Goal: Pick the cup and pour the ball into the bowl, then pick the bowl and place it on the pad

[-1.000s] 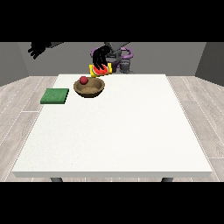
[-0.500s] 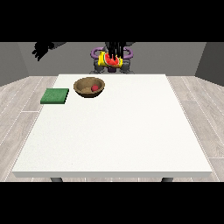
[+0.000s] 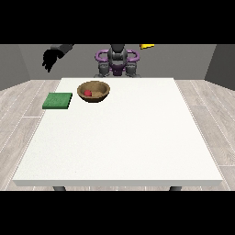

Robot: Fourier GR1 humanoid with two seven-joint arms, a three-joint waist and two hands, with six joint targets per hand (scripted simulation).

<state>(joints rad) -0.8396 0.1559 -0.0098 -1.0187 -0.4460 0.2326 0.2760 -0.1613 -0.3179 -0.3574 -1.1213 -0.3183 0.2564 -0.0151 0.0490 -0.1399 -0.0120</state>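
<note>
Hanging raised beyond the bowl [image 3: 93, 90], the hand at the view's left [image 3: 51, 58] held nothing, fingers drooping; their curl could not be told. The red ball [image 3: 87, 92] lay inside the bowl on the surface [image 3: 119, 137], the green pad [image 3: 58, 100] just beside it. A yellow cup [image 3: 147, 46] showed at the top, well apart from the bowl.

A red ball [image 3: 87, 92] lies in the upright brown bowl [image 3: 101, 93], just beside the flat green pad [image 3: 58, 100].

Torso dark grey with purple ring-shaped hip pieces. Forearm grey. Robot hand [image 3: 50, 58] at the view's left is black.
</note>
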